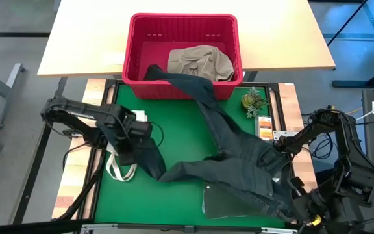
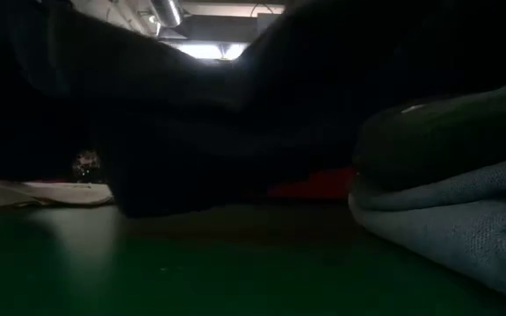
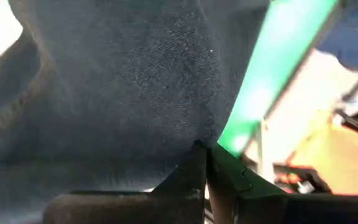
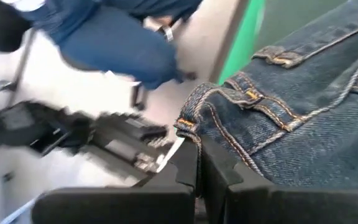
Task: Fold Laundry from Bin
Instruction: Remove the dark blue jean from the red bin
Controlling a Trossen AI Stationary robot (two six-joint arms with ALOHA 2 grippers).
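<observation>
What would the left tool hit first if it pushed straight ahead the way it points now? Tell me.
Most likely the jeans: the left tool is shut with dark denim right at its tips and filling the wrist view ahead. The green mat shows only off to one side.

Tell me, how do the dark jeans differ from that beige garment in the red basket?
The jeans are dark blue denim, while the beige garment is khaki. The jeans sprawl across the green mat, one leg draped over the red basket rim; the beige garment sits crumpled wholly inside. Both grippers, left and right, pinch the jeans; nothing holds the beige garment. Both are still unfolded.
</observation>
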